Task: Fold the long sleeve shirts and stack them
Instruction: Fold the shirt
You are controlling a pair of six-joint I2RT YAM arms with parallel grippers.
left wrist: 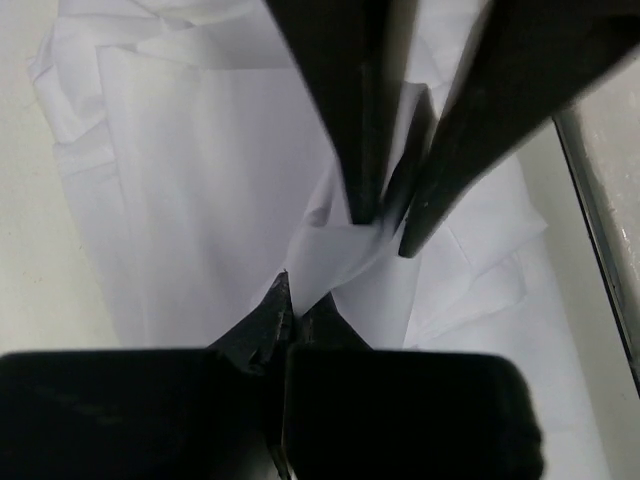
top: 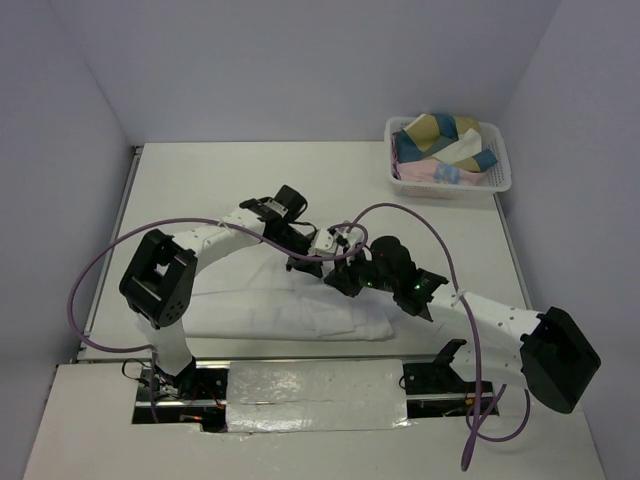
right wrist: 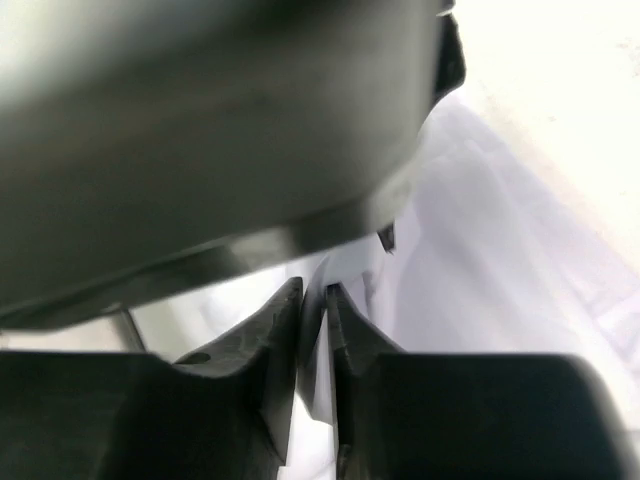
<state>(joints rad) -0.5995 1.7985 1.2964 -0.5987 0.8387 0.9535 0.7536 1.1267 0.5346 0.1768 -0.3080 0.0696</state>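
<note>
Top external view: the shirt (top: 290, 315) is lying in a wide, low heap on the table (top: 230, 180), near the front edge and just ahead of the arm bases. Both arms are reaching inward over it. The left gripper (top: 303, 263) and right gripper (top: 338, 283) are sitting just beside each other over the shirt's far edge.

Left wrist view: the left gripper's jaws are pressing together on a raised fold of the shirt. The right gripper's fingers (left wrist: 440, 170) are reaching in from above and nipping the same fold just beyond.

Right wrist view: the right gripper's jaws are standing almost closed, with thin white cloth between them.

The basket (top: 500, 175) is sitting at the far right corner, holding coloured cloths (top: 440, 135), well apart from the shirt.
</note>
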